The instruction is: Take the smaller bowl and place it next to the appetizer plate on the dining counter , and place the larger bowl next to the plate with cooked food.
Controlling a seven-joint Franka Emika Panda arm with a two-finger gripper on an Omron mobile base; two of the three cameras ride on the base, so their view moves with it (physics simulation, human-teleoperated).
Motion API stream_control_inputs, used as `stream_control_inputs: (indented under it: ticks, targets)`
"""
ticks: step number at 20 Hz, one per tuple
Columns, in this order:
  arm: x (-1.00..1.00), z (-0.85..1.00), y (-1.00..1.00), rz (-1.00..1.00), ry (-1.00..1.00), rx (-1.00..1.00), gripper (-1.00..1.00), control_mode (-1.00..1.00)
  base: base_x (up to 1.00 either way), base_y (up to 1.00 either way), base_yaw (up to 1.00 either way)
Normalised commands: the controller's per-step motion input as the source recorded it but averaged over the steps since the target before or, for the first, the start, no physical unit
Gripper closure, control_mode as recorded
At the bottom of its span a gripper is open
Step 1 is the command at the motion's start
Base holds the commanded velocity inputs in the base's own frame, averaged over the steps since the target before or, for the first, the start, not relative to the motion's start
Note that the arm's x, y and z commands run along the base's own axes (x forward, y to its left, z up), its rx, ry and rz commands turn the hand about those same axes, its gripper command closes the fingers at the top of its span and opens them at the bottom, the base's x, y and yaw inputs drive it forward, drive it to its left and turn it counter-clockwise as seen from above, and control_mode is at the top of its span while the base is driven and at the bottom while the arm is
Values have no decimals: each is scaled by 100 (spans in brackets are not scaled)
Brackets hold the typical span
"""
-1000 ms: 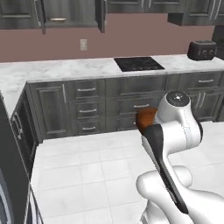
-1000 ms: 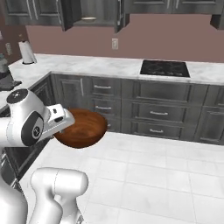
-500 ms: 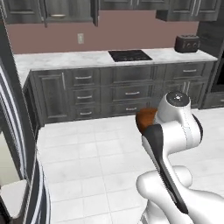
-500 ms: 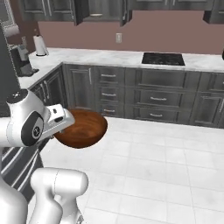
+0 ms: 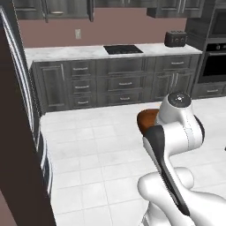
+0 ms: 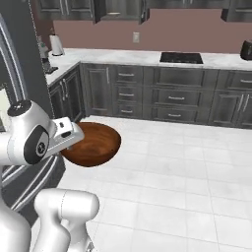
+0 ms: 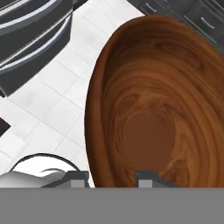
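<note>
room: dark grey kitchen cabinets, marble wall counter [image 6: 147,55], white tile floor [image 6: 187,187].
larger bowl [image 6: 93,144]: carried upright in the air over the floor, rim nipped by the gripper [image 7: 111,178].
gripper: jaws narrowed on the near rim; contact itself probably hidden under the rim.
progress: larger bowl lifted, not yet placed.
hidden: bowl half covered by the arm in the left base view.

The large deep reddish-brown wooden bowl [image 6: 93,144] hangs over the white tiled floor [image 6: 187,182]. Behind it, the marble wall counter [image 6: 147,56] carries a black cooktop [image 6: 181,58], a toaster [image 5: 175,39] to its right.
</note>
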Motion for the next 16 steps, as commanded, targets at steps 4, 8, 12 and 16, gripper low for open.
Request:
stream_control_inputs:
  ticks: [4,8,12,16]
  targets:
    - [0,0,0,0,0,0,100,100,-100,0,-2]
    - [0,0,0,0,0,0,100,100,-100,-7,-3]
    - [0,0,0,0,0,0,100,100,-100,-30,-2]
    - [0,0,0,0,0,0,100,100,-89,-91,0]
